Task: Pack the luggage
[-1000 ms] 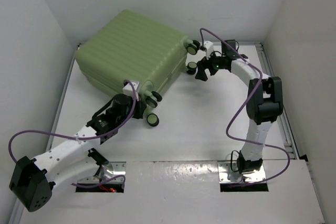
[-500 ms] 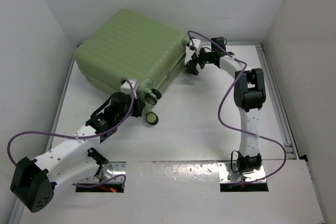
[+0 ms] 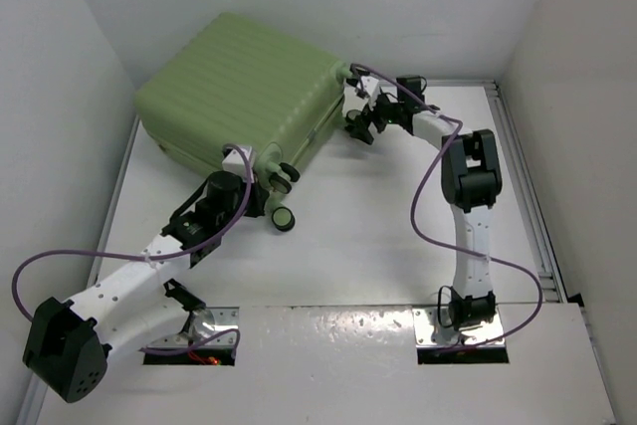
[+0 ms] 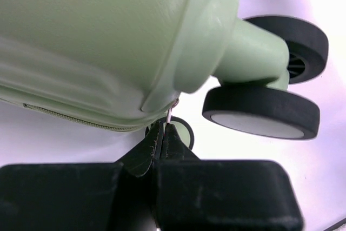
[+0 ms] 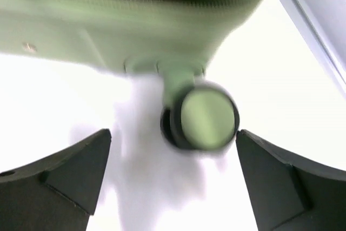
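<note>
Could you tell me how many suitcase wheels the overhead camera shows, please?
4 wheels: two at the luggage's near corner, beside the left gripper pinching the zipper pull; two at its far corner, one between the right gripper's open fingers, one partly hidden.

Luggage (image 3: 244,82) blocks far-left corner; wheel (image 5: 201,117) between right end effector (image 5: 173,133) fingers; table (image 3: 378,246) near-centre free.

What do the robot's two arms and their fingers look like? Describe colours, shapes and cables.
The left arm and right arm are built alike: white links, the left's dotted with small holes, joined by bulky black joint housings. A thin purple cable loops loosely along each. The fingers are matt black, blocky wedges.
</note>
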Tool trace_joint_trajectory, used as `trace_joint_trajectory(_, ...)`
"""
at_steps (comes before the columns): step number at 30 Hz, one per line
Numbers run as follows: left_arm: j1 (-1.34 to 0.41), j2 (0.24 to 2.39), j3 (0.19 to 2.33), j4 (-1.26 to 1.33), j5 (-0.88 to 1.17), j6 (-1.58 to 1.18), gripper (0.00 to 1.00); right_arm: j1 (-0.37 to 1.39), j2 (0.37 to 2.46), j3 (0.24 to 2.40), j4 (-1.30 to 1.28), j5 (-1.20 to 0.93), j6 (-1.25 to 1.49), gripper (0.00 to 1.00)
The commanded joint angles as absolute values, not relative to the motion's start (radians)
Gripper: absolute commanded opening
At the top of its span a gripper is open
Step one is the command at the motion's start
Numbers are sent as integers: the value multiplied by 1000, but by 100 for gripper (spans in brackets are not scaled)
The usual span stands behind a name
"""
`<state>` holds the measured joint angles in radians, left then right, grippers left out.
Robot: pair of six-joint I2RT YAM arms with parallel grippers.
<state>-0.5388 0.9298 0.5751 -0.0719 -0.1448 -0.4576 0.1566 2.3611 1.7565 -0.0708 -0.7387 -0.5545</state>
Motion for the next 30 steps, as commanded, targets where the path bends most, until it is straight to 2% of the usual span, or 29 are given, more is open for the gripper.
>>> trace_joint_trajectory(1, -489, 905, 621, -63, -250, -448, 0, 138, 2206, 1643, 121, -620, -462, 97)
trace_joint_trajectory(6, -489, 905, 612, -54, -230, -448, 0, 57, 2002, 1586, 97, -637, -521, 97)
trace_joint_trajectory(10, -489, 917, 612, -44, -212, -466, 0, 54, 1970, 1667, -38, -666, -664, 99)
trace_joint_trajectory(15, -489, 949, 612, -34, -202, -476, 0, 115, 2048, 1818, -182, -744, -634, 99)
trace_joint_trajectory(21, -489, 950, 621, -43, -202, -476, 0, 199, 2193, 2113, -360, -776, -592, 99)
trace_joint_trajectory(30, -489, 940, 621, -61, -202, -476, 0, 247, 2324, 2212, -388, -697, -636, 97)
